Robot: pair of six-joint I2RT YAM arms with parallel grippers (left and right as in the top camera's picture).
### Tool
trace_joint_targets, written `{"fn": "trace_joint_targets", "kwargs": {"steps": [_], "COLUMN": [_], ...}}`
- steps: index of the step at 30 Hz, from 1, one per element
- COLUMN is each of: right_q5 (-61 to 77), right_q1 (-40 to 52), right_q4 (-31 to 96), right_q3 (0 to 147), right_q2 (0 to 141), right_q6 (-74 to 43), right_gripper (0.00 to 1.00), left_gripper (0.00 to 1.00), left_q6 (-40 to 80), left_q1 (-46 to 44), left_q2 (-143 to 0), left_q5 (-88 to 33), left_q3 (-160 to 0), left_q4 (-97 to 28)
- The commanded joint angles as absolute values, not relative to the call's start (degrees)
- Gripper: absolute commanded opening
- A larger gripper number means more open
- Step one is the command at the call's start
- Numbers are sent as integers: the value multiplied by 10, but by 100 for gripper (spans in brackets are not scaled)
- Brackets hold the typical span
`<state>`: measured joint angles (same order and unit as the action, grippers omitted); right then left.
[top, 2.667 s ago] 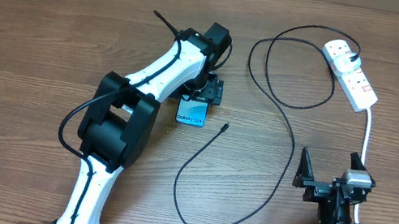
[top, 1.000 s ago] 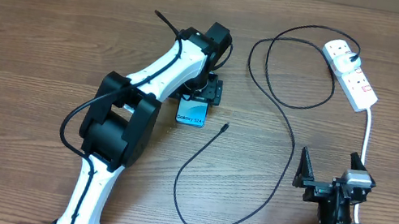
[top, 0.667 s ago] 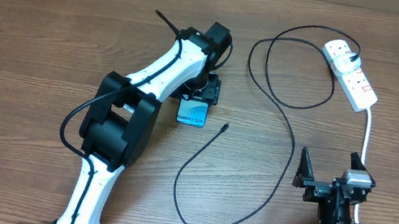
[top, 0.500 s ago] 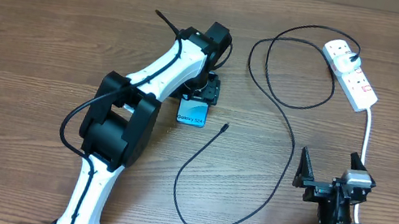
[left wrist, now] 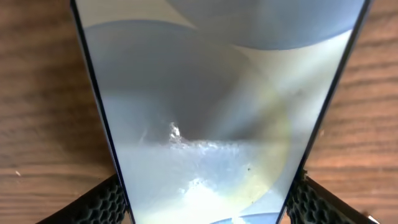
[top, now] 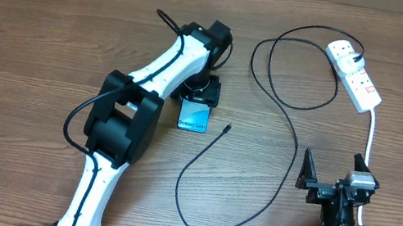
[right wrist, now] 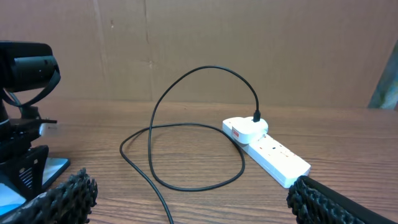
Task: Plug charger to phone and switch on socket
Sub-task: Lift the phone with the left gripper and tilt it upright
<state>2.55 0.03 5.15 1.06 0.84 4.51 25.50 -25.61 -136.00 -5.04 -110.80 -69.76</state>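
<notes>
- Left gripper [top: 201,96] is clamped on the phone [top: 194,117]. In the wrist view its fingers [left wrist: 102,204] press against both long edges and the screen fills the frame.
- The phone pokes out from under that gripper, "Galaxy S24" end toward the robot. Can't tell if it's flat on the table [top: 32,33] or lifted a bit.
- The charger [top: 294,158] has its connector tip [top: 227,128] lying loose just beside the phone's near-right corner, not touching it. From there the cable swings away from the phone, loops round and ends at the plug [top: 358,58].
- The plug looks already seated in the socket [top: 357,76], which sits well apart from the phone, off to its far right.
- Right gripper [top: 332,171] is parked well to the phone's right, nearer the robot, jaws wide apart, holding nothing.
- My read: this is the steady-the-phone stage, and nothing is plugged into the phone yet.
- Next, the right arm probably has to come over to the phone, pinch the cable just behind the tip and line it up with the port. I can't see the port from here.
- That'll be fiddly with a tiny tip on a floppy cable.
- The switch comes after that. It's too small to tell if it's on.
</notes>
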Motion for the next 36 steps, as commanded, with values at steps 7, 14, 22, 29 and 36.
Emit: {"fn": "trace_joint_targets", "kwargs": {"steps": [7,14,22,29,36], "right_q5": [22,22,22,22,22], "right_q1": [3,3,3,3,3], "right_q4": [48,48,48,48,48], "right_q3": [5,5,5,5,5], "right_q2": [2,2,2,2,2], "right_q6": [48,48,48,48,48], "right_gripper": [100,100,100,100,100], "left_gripper": [67,67,66,66,66], "left_q6": [258,252,252,242,242], "left_q1": [-220,-198,-168,-133,-95], "left_q2": [-1394,-1394,-1394,-1394,-1394], "left_q5": [-195,-273,-420,-606,-752], "left_q3": [-1160,-1183,-1183,-1183,-1183], "left_q4": [-757,-785,-789,-791,-790]}}
